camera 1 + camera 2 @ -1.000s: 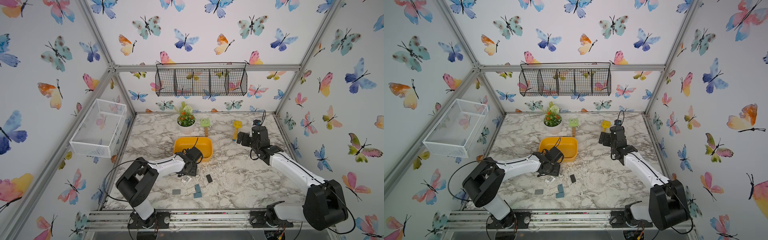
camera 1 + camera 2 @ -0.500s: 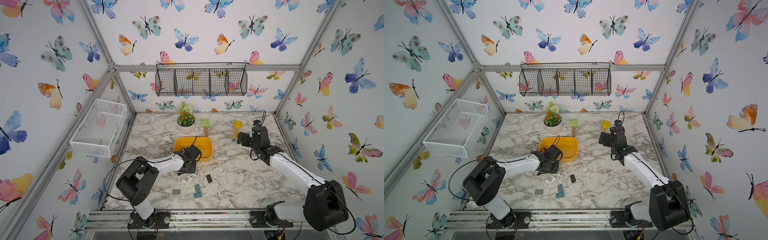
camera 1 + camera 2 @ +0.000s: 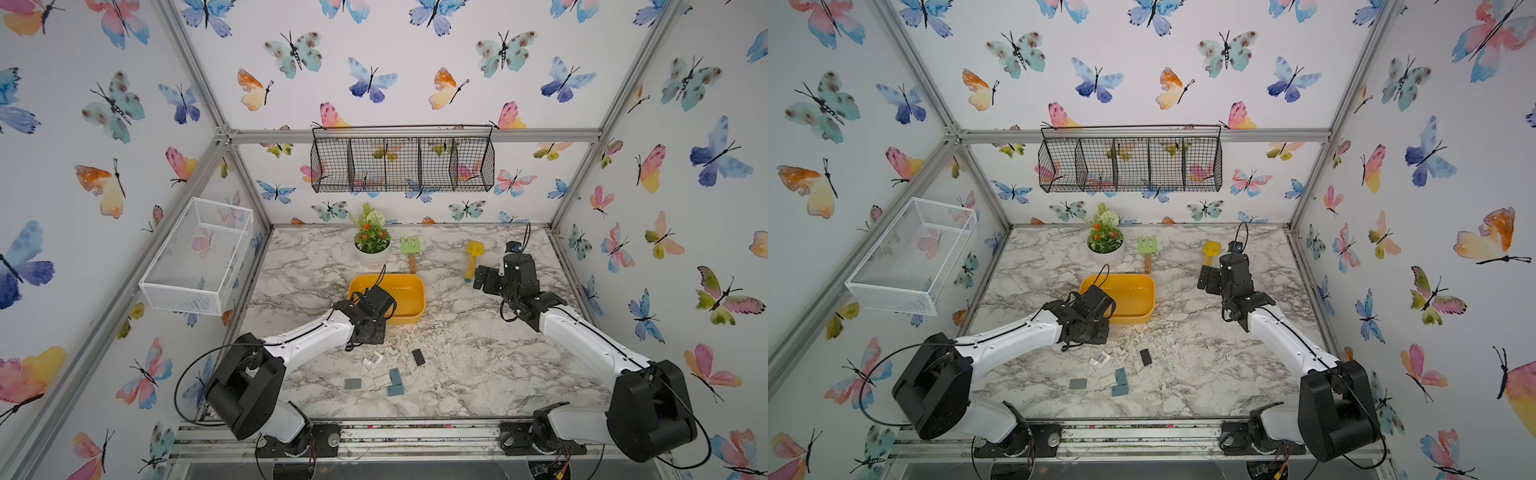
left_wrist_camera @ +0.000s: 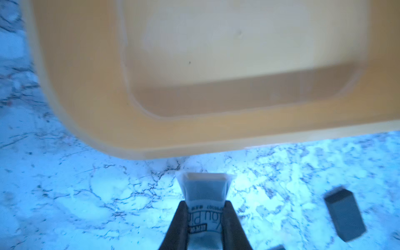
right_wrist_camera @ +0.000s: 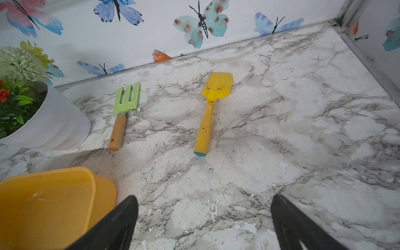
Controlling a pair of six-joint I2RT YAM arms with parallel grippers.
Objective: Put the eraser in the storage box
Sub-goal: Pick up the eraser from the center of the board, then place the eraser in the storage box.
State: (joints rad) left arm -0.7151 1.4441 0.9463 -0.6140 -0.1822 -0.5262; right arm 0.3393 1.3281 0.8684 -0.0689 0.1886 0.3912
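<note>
At the near left corner of the storage box (image 3: 409, 296), the left gripper (image 4: 204, 203) was recorded closed on the eraser (image 4: 204, 190), a small grey block in a clear printed wrapper.

- Eraser: held between the two dark fingers (image 4: 179, 218), projecting beyond their tips. It was positioned over the marble table (image 4: 86, 194), just outside the box's rim (image 4: 151, 149), and was not yet inside.
- Writing: large outlined letters and a small black tag with white capitals were seen on the wrapper. They appeared upside down and were partly covered by the fingers, so they could not be read in full.
- Storage box: yellow and shallow, with rounded corners. Nothing was seen on its floor.
- Right gripper (image 5: 203, 199): spread wide and holding nothing, raised beside the box's right end.
- Loose pieces on the table near the front: one black block (image 3: 418, 357), two blue-grey blocks (image 3: 395, 376), one grey tile (image 3: 351, 383), one wrapped piece (image 3: 372, 360).
- Back of the table: potted plant (image 5: 49, 123), green fork (image 5: 127, 99), yellow spade (image 5: 216, 86).
</note>
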